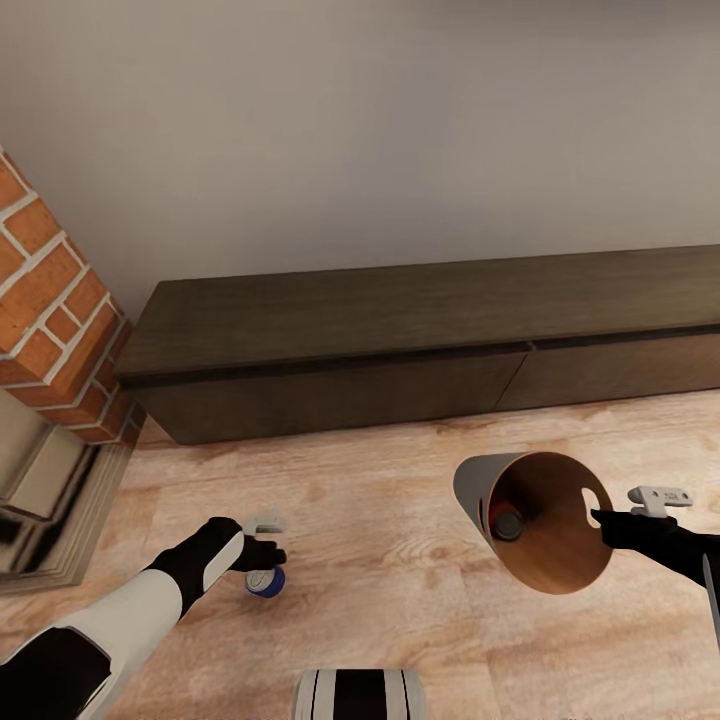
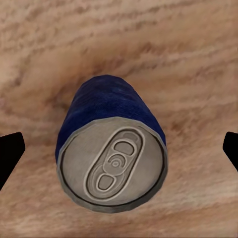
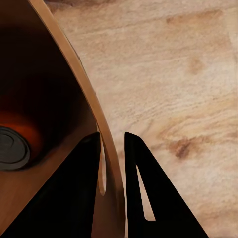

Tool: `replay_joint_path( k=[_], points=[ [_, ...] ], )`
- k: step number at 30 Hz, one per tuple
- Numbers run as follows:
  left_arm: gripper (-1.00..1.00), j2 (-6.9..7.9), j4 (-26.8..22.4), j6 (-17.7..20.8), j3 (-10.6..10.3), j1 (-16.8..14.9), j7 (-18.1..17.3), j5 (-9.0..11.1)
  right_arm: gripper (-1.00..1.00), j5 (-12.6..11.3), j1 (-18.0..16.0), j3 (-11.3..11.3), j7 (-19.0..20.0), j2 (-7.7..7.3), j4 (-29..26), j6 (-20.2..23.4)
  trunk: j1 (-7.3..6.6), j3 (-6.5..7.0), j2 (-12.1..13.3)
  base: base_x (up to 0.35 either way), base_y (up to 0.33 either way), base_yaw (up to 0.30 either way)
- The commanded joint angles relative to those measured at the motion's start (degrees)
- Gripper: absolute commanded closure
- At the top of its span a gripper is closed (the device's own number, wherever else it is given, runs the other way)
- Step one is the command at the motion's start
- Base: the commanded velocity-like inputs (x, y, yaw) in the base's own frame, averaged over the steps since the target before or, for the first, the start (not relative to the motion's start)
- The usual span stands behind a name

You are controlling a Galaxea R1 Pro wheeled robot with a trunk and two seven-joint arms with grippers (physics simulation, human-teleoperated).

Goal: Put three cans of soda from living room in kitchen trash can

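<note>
One can binned: orange can lies inside trash can, clamped at its rim by right gripper.
Pending: blue can between spread left gripper fingers, ungrasped.

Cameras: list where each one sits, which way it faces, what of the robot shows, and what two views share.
Head view: on the head, looking down at the floor; both arms, left gripper over the blue can, right gripper on the trash can.
Left wrist view: looking down the open fingers at the blue can.
Right wrist view: fingers clamping the bin's rim.
Shared: can; bin.
</note>
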Motion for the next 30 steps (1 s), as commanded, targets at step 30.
replay_joint_path(
  k=[30],
  points=[
    [-1.0, -0.08, 0.0, 0.0, -0.1, 0.0, 1.3, 0.0, 1.0, -1.1, 0.0, 0.1, 0.2, 0.0, 0.0, 0.3, 0.09, -0.89, -0.1, 0.0, 0.0, 0.0]
  ],
)
